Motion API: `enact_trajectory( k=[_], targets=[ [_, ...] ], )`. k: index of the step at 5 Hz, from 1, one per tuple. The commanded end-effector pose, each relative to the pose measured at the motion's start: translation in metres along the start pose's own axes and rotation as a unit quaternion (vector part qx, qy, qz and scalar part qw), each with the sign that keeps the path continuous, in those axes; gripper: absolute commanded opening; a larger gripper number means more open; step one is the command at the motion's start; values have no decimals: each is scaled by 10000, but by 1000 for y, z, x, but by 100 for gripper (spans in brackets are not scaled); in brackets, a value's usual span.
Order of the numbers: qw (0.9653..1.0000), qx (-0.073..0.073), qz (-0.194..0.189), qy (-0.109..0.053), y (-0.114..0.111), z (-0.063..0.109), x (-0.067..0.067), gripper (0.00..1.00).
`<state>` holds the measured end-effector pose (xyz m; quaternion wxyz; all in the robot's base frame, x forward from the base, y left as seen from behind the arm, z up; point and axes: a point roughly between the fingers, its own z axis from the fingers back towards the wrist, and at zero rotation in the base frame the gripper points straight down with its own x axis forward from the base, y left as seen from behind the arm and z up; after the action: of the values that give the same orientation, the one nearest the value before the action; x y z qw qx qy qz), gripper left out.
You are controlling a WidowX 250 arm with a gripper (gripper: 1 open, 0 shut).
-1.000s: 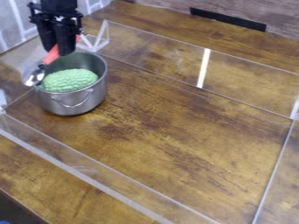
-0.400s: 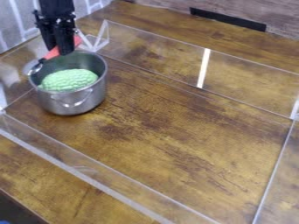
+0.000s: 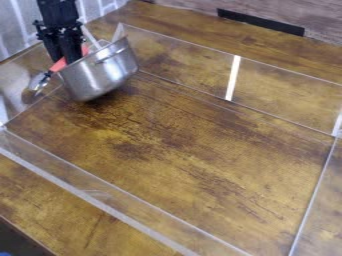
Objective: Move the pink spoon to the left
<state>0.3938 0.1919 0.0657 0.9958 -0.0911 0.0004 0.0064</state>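
The gripper (image 3: 60, 60) points straight down at ten o'clock, clamped on the pink spoon (image 3: 44, 78), whose bowl points toward seven o'clock.

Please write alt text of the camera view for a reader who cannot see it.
A black gripper points down at a small pink-handled spoon in the far left corner of a wooden table. Beside it, a shiny steel pot is tipped onto its side.
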Motion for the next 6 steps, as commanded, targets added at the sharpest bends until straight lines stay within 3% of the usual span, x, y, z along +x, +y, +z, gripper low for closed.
enact_trajectory(
  k=[1, 3, 6],
  targets=[
    [9993, 65, 13, -374, -12, 41, 5, 0],
    [9993, -185, 5, -329, -17, 44, 13, 0],
    [9955, -514, 725, -327, -10, 40, 7, 0]
  ],
)
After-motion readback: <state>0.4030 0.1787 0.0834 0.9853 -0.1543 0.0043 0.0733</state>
